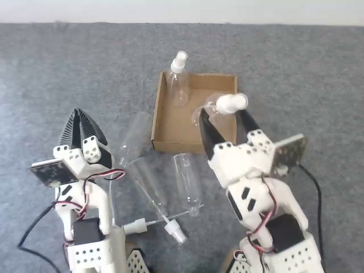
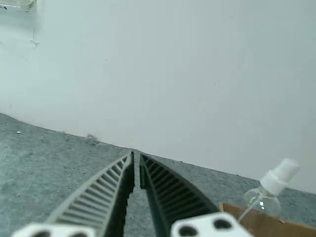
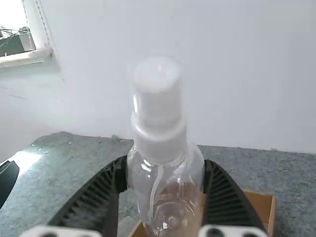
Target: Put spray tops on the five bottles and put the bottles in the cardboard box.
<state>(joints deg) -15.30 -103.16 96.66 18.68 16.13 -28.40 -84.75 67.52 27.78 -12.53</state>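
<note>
grey carpet [image 1: 57,74]: three bare bottles [image 1: 187,179], two capped bottles [image 1: 179,85], two tops [image 1: 175,232].

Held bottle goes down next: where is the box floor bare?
Cardboard box floor is bare right of the capped bottle in its far-left corner. Crowded: carpet before it, with loose bottles and spray tops.

The left gripper [image 2: 137,157] has its ribbed black fingers [image 2: 101,197] closed almost together, pointing across grey carpet [image 2: 39,148] toward a white wall [image 2: 173,74]. At its two o'clock, a clear bottle [image 2: 261,202] with a white spray top [image 2: 279,177] rises behind the cardboard box [image 2: 269,226] rim.
</note>
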